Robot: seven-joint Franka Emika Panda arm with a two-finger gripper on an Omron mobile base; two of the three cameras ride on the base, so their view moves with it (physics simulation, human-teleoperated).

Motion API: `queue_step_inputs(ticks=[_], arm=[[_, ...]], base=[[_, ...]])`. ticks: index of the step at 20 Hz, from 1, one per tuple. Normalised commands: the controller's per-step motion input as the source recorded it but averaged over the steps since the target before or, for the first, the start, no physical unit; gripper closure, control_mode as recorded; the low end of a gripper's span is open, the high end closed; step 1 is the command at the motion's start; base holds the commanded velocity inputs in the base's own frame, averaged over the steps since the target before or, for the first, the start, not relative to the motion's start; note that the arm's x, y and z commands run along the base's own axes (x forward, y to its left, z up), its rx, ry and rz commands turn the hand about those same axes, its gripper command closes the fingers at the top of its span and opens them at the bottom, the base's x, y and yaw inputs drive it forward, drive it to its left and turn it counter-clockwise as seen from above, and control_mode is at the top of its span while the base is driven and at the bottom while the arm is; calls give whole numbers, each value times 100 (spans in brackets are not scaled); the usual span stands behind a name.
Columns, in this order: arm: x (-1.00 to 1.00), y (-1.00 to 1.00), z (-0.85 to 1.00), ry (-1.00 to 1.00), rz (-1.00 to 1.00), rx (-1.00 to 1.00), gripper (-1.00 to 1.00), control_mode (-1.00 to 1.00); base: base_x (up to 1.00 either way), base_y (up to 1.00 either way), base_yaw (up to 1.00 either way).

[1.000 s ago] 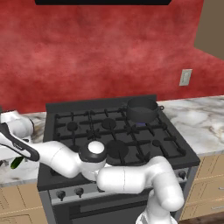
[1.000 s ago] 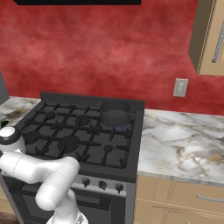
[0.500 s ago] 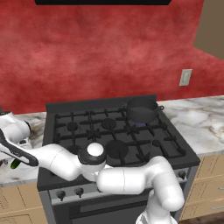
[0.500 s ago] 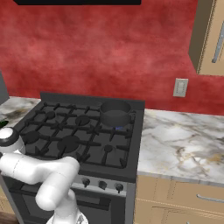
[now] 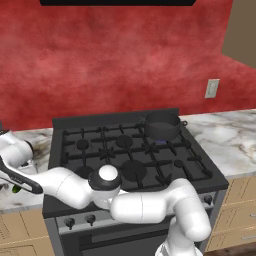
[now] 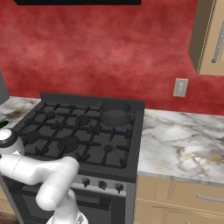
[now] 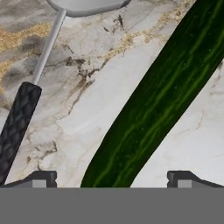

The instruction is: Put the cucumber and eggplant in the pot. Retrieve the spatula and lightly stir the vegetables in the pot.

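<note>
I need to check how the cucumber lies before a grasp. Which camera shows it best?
The hand view: the cucumber runs large and diagonal over the marble counter, between the open fingertips, beside the spatula. In the left base view just a green tip peeks under the arm; the right base view is unhelpful.

We're in a home kitchen, and it's all on show: a black gas stove (image 5: 132, 155) with burner grates and a row of knobs along its front sits between marble counters (image 6: 183, 140), with a red wall (image 5: 125, 60) behind it carrying a white wall outlet (image 6: 180, 87). Light wooden cabinets (image 6: 179, 197) run under the counter, another wooden cupboard (image 6: 210, 37) hangs up top, a dark pot (image 5: 162, 125) stands on a back burner, and a range hood (image 5: 117, 2) sits above.
</note>
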Motion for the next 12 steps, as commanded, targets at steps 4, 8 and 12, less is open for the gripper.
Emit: queue_step_inputs(ticks=[4,8,12], arm=[[0,0,-19,0,0,0,-100,-100],[0,0,-38,0,0,0,-100,-100],[0,0,-30,0,0,0,-100,-100]], base=[[0,0,0],[0,0,0],[0,0,0]])
